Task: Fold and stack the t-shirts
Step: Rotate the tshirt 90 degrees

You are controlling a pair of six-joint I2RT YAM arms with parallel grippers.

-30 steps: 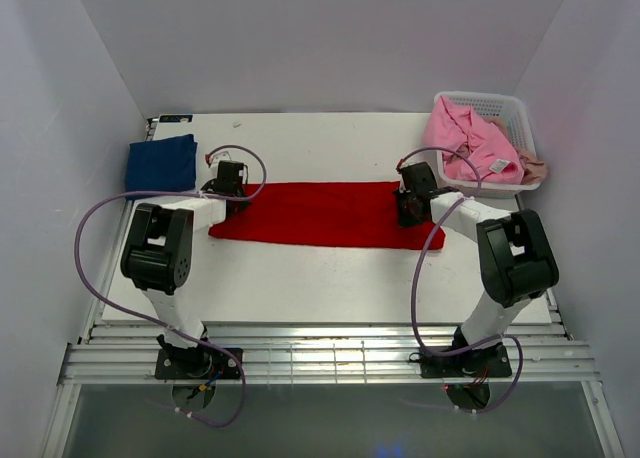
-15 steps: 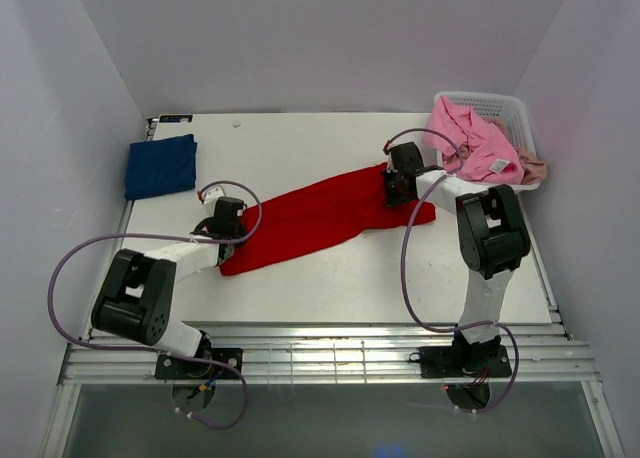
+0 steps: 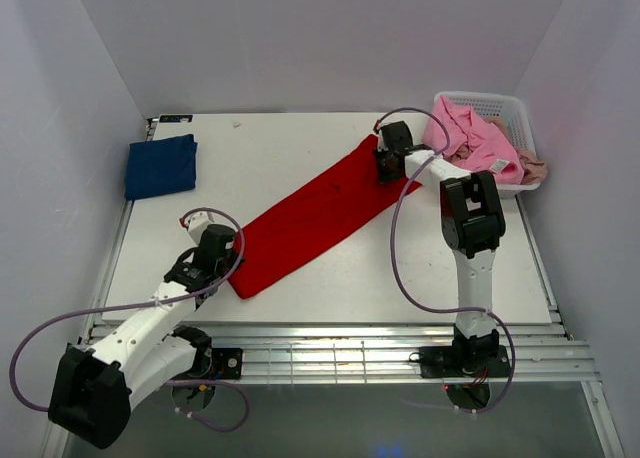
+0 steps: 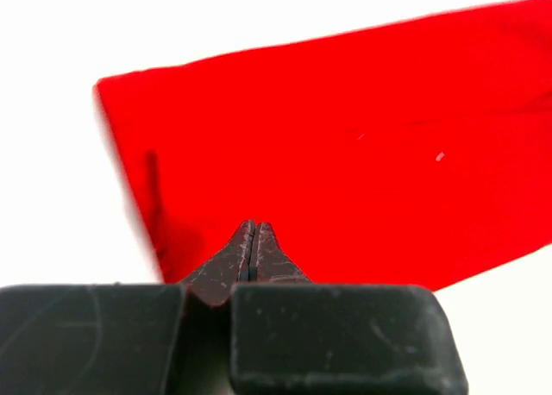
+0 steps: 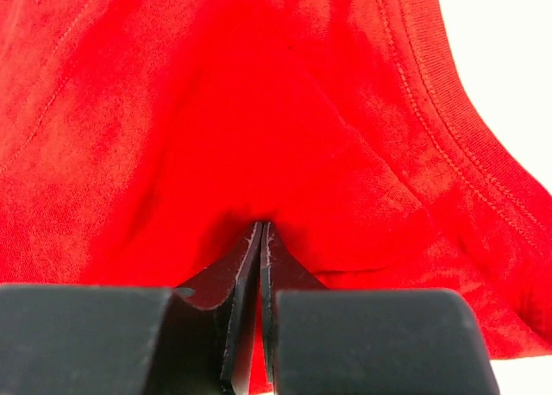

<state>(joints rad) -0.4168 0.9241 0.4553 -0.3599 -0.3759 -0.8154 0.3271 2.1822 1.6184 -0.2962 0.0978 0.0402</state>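
Note:
A bright red t-shirt (image 3: 315,213), folded into a long strip, lies diagonally on the white table (image 3: 290,138), running from near left to far right. My left gripper (image 3: 230,269) is shut, empty, above its near-left end; in the left wrist view the cloth lies flat beyond the shut jaws (image 4: 253,227). At the far-right end, next to the basket, my right gripper (image 3: 384,174) is shut on the red cloth (image 5: 216,110), which bunches at the closed tips (image 5: 261,227). A folded navy t-shirt (image 3: 160,165) rests at the far left. A pink t-shirt (image 3: 468,138) fills the basket.
The white lattice basket (image 3: 512,106) stands at the far right corner, with a beige cloth (image 3: 536,168) hanging over its right rim. White walls close in on three sides. The right arm's purple cable (image 3: 400,258) loops above the table's right part.
The red strip has swung from lying straight across to a diagonal. My left gripper drew its end toward the near edge, and my right gripper carried its end farther back.

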